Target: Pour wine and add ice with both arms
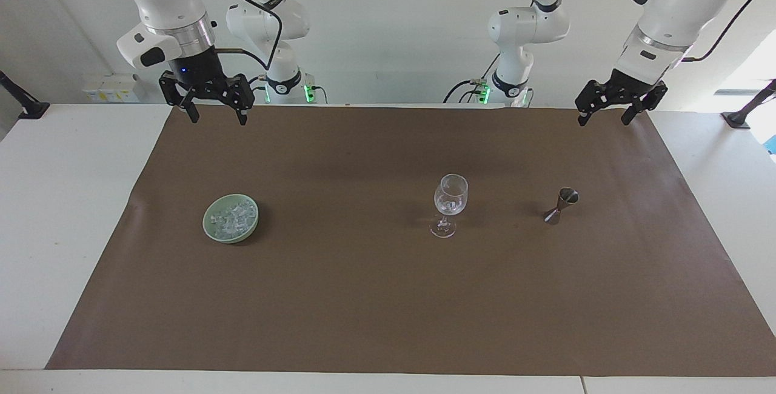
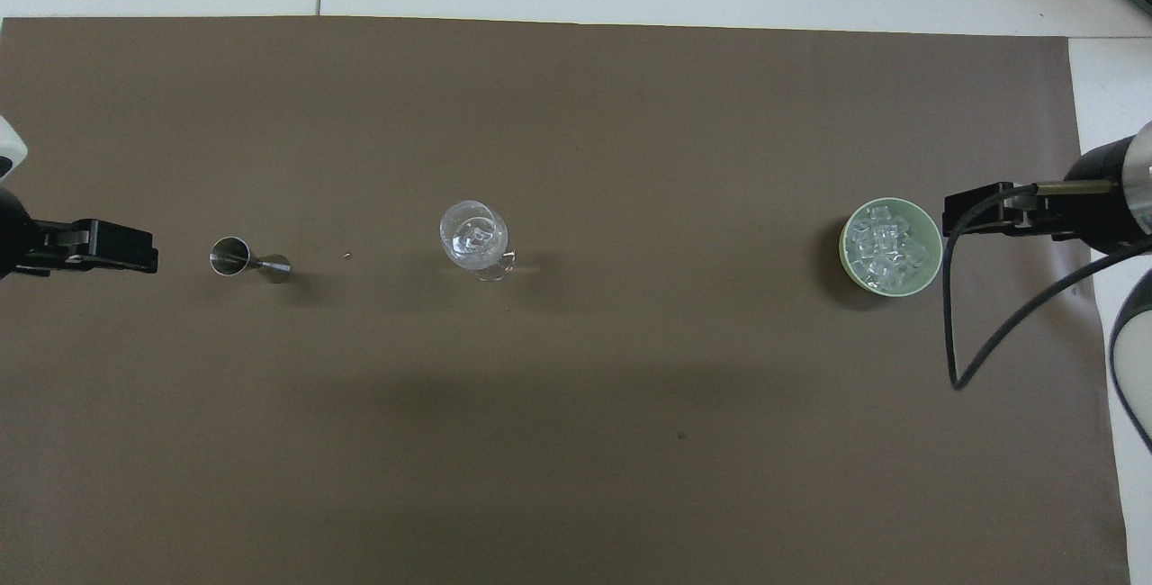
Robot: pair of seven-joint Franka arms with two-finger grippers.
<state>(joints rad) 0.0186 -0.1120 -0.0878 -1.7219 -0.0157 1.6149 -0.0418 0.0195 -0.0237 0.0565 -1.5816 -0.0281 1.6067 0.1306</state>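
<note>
Both tools spread, empty, raised over bench's robot-side edge: right tool [image 1: 212, 109], left tool [image 1: 612, 109]. Ice [image 1: 232, 219] in green bowl [image 1: 212, 233], 9 o'clock of wine glass [image 1: 450, 204] facing view; jigger [image 1: 562, 204] 3 o'clock. Risk: tall stemmed glass tipped by careless reach; slick cubes slipping from pinch.

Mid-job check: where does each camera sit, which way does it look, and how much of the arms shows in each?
Facing view: high across the table, looking at the robots; both arms show only their lower part, cut off by the top edge, right gripper and left gripper open, raised.
Overhead view: above the robots' end, looking steeply down; only gripper ends show at the side edges.
Shared: brown mat, bowl of ice, wine glass, jigger, mirrored half a turn.
</note>
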